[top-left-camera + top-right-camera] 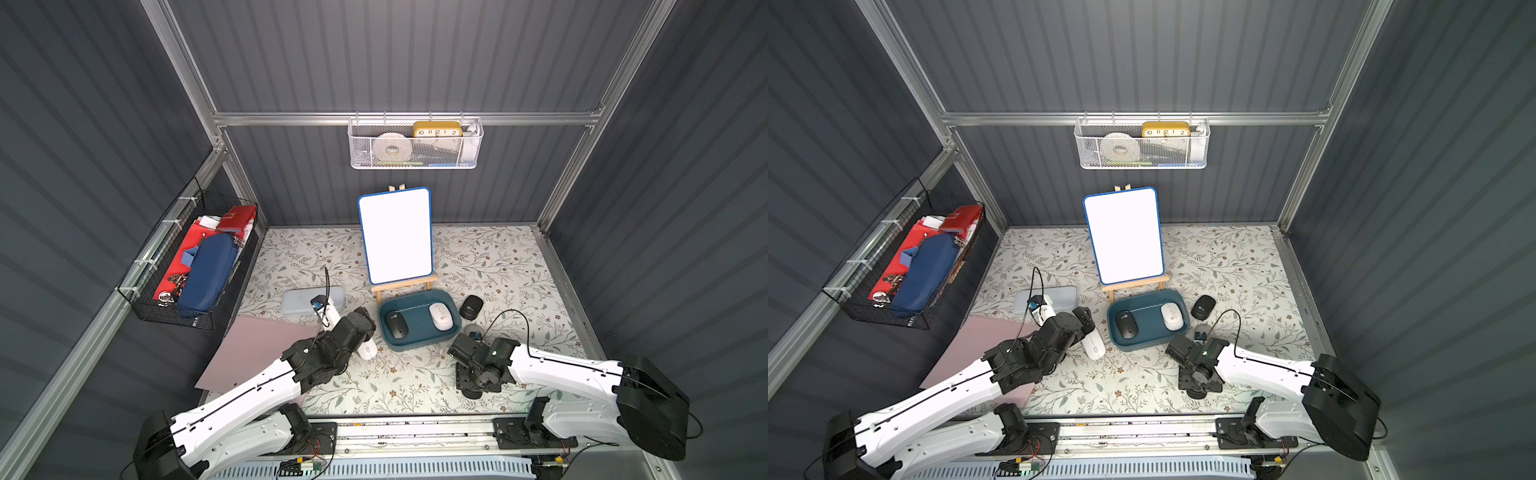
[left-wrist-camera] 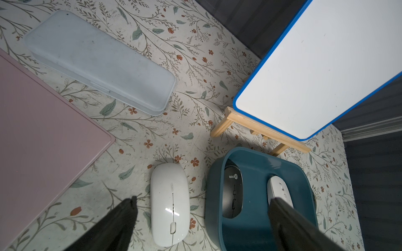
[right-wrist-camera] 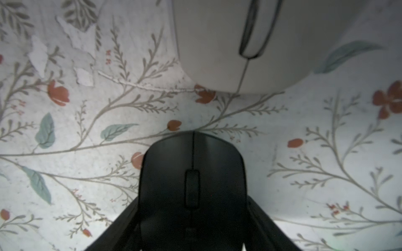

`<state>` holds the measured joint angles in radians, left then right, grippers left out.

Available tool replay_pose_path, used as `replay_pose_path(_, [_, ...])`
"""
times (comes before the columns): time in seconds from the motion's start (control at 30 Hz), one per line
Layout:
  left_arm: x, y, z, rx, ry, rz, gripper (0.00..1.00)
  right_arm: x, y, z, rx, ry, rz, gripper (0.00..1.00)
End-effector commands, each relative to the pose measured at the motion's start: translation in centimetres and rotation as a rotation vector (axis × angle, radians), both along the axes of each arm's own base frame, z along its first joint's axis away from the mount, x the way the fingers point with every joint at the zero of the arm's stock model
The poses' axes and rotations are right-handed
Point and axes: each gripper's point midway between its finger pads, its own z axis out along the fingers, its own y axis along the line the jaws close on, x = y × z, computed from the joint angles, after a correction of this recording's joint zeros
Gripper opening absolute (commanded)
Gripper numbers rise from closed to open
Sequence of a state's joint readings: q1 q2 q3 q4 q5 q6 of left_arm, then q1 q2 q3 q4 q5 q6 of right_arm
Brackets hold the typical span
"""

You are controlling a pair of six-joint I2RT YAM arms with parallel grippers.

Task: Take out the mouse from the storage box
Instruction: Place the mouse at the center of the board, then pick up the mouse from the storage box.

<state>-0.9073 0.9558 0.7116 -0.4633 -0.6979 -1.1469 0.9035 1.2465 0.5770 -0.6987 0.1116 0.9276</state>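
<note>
Left gripper (image 2: pixel 203 198) gaped empty; right gripper (image 3: pixel 193 197) gripped the matte black plastic mouse (image 3: pixel 192 156). In the dark teal plastic storage box (image 1: pixel 417 342), 2 oval mice (image 1: pixel 397 324) lay lengthwise near-to-far.

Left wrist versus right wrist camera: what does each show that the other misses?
Left wrist only: the storage box holding a black mouse and a white mouse, another white mouse beside it, a pale case, the whiteboard. Right wrist only: a second black mouse between the right claw's fingers, a grey mouse beyond. Both: the flowered table cover.
</note>
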Motion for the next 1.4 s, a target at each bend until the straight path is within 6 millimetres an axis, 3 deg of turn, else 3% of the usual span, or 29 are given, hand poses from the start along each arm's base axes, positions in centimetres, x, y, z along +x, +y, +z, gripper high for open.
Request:
replay_pose_path(0.0, [0.5,-1.0,1.3,-0.013,-0.017,-0.034,0.99,0.4,-0.3,0.8,-0.012,-0.030,-0.010,0.73])
replay_pose_path(0.13, [0.9,-3.4,1.9,-0.057,-0.024,-0.122,0.99,0.5,-0.7,2.5,-0.015,-0.057,-0.003,0.76])
replay_pose_path(0.27, [1.7,-7.9,2.6,-0.119,-0.016,-0.259,0.99,1.5,-1.2,5.8,-0.014,-0.150,0.049,0.84])
replay_pose_path(0.37, [2.2,-11.4,2.8,-0.165,-0.003,-0.342,0.99,2.6,-2.3,8.7,-0.026,-0.259,0.049,0.85])
replay_pose_path(0.53, [3.3,-16.0,0.8,-0.165,0.087,-0.425,1.00,4.1,-3.3,11.7,0.001,-0.419,0.014,0.85])
replay_pose_path(0.7, [4.3,-19.9,-2.4,-0.086,0.209,-0.508,0.99,5.4,-4.1,14.0,-0.005,-0.538,-0.021,0.86])
replay_pose_path(1.07, [4.7,-23.8,-9.1,-0.030,0.350,-0.579,0.99,6.4,-5.3,17.2,0.014,-0.695,-0.055,0.87])
replay_pose_path(1.37, [5.8,-24.9,-12.5,0.050,0.399,-0.570,0.99,6.3,-6.3,15.3,-0.031,-0.710,-0.058,0.89])
